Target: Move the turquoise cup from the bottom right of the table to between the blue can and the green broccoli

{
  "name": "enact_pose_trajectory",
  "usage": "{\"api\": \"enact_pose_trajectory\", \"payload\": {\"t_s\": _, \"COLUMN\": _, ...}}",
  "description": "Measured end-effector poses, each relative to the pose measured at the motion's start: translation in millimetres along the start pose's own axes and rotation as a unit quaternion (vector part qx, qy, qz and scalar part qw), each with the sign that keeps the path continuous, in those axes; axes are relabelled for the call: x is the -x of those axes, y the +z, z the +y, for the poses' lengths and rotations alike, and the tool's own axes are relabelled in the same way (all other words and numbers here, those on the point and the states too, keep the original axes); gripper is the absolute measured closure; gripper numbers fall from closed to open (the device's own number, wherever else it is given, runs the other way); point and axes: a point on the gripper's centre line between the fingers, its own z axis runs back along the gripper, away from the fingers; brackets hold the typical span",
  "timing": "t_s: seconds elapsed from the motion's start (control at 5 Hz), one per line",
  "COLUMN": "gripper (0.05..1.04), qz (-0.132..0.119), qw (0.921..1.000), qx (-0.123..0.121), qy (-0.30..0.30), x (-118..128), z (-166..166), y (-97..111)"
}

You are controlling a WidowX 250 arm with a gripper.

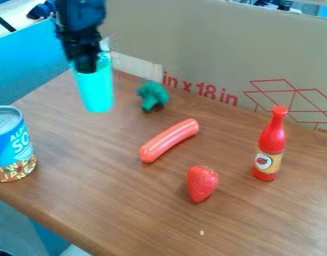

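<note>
The claw was right up at a turquoise cylinder near the bench's back-left corner. It was gripping the cylinder. An off-centre hold might've let the cylinder slip; a sideways bump could've hit the toy broccoli. Cylinder's top was partly hidden, base contact unclear, and the can was cut off.

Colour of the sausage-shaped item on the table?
The sausage-shaped item is pinkish red; camera view.
</note>
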Motion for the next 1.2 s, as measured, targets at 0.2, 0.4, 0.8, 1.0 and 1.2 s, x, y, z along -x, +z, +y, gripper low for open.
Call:
{"api": "enact_pose_trajectory", "payload": {"t_s": 0.2, "gripper": 0.987, "qz": 0.01, "qw": 0.9997, "qx": 0.004, "qy": 0.021, "x": 11.0, "z": 17.1, "y": -9.5}}
{"api": "enact_pose_trajectory", "payload": {"t_s": 0.4, "gripper": 0.987, "qz": 0.027, "qw": 0.9986, "qx": 0.017, "qy": 0.041, "x": 19.7, "z": 35.6, "y": -30.2}}
{"api": "enact_pose_trajectory", "payload": {"t_s": 0.8, "gripper": 0.987, "qz": 0.048, "qw": 0.9968, "qx": 0.028, "qy": 0.058, "x": 19.2, "z": 60.3, "y": -66.3}}
{"api": "enact_pose_trajectory", "payload": {"t_s": 1.0, "gripper": 0.987, "qz": 0.055, "qw": 0.9964, "qx": 0.033, "qy": 0.056, "x": 18.7, "z": 62.1, "y": -71.0}}
{"api": "enact_pose_trajectory", "payload": {"t_s": 1.2, "gripper": 0.987, "qz": 0.054, "qw": 0.997, "qx": 0.036, "qy": 0.042, "x": 15.9, "z": 59.0, "y": -71.8}}
